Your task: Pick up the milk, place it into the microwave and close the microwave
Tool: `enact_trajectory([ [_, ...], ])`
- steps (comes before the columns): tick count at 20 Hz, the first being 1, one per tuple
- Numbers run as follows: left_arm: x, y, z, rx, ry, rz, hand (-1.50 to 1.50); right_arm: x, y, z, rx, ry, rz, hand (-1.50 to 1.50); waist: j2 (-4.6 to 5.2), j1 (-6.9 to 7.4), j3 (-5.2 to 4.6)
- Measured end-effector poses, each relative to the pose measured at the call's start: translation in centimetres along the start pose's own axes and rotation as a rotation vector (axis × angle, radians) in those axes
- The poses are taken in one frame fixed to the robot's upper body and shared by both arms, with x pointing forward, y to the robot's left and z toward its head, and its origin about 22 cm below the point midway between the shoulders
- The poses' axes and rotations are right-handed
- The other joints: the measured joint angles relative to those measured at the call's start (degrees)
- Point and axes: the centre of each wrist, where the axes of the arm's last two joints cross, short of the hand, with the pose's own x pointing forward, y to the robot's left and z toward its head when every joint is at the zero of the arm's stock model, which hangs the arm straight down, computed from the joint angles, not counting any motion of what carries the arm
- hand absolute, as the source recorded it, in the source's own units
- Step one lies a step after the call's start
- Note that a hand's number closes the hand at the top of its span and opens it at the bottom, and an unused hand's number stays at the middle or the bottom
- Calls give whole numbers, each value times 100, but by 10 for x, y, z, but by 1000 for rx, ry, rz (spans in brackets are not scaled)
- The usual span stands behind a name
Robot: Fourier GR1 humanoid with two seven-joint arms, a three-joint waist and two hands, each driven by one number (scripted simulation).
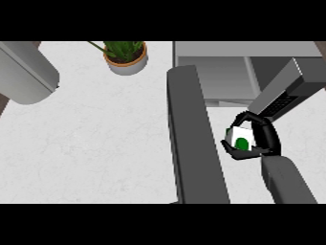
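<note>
The milk carton (pixel 239 138), white with a green mark, sits in my right hand (pixel 258 136), whose black fingers and thumb curl round it. The hand hovers over the counter just right of the microwave's open door (pixel 193 139), a long dark panel running toward me. The microwave (pixel 222 72) stands at the back right, and its grey inside faces the hand. My right forearm (pixel 287 182) comes in from the lower edge. My left hand does not show.
A potted plant (pixel 127 57) stands at the back, left of the microwave. A big light grey cylinder (pixel 20 72) fills the upper left corner. A slanted grey block with a black end (pixel 292 83) lies just beyond my right hand. White counter (pixel 88 143) spreads left of the door.
</note>
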Motion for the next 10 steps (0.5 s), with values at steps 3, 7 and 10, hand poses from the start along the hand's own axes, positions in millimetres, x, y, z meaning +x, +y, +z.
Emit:
enact_trajectory([
  [3, 0, 2, -2, 7, -4, 5, -150, 15, 12, -18, -9, -14, 13, 150, -4, -18, -2],
  [7, 0, 1, 0, 8, 1, 5, -150, 31, 23, -43, -27, -22, 36, 150, 4, 8, 0],
  [10, 0, 3, -1, 6, 3, 5, -150, 41, 33, -74, -29, -23, 80, 150, 17, 45, 2],
])
